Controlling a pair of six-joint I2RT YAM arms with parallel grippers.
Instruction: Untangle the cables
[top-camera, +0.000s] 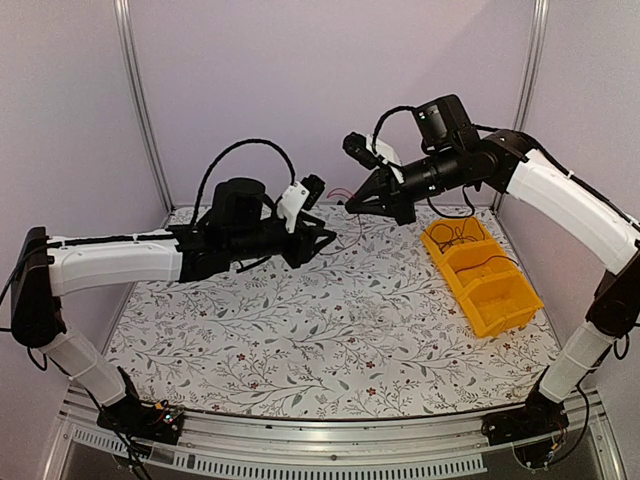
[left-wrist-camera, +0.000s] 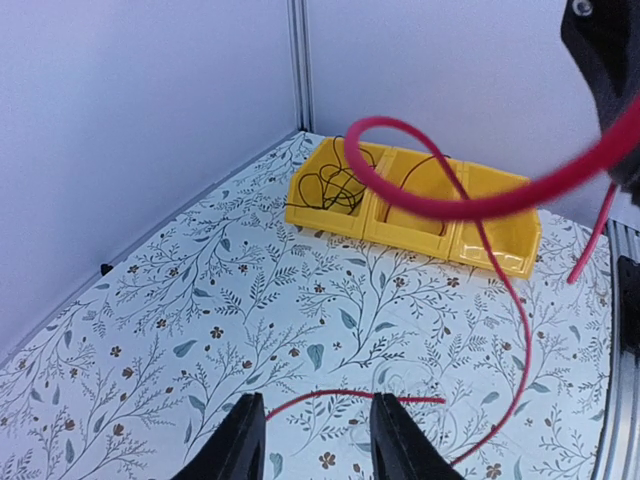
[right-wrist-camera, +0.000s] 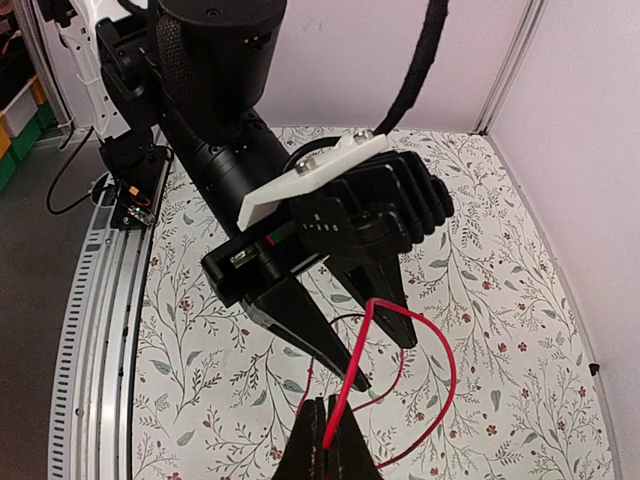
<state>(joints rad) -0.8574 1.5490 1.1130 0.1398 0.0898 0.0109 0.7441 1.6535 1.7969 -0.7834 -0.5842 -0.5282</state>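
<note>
R pincer (right-wrist-camera: 320, 448) nips the red cable (right-wrist-camera: 352, 370) mid-air; L pincer (left-wrist-camera: 315, 430) is open and empty, w/ the loop just ahead. Close L on the strand nr R's grip, then pull apart slowly. Black cables (left-wrist-camera: 335, 180) lie in the yellow bin (left-wrist-camera: 405, 236).

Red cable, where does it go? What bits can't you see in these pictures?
Top view: the red cable is too thin to follow.
Left wrist view: its loop is blurred, and its end runs off the right edge.
Right wrist view: the right gripper covers the part it holds.
Left wrist view: the black cables in the yellow bin are too tangled to count.
</note>
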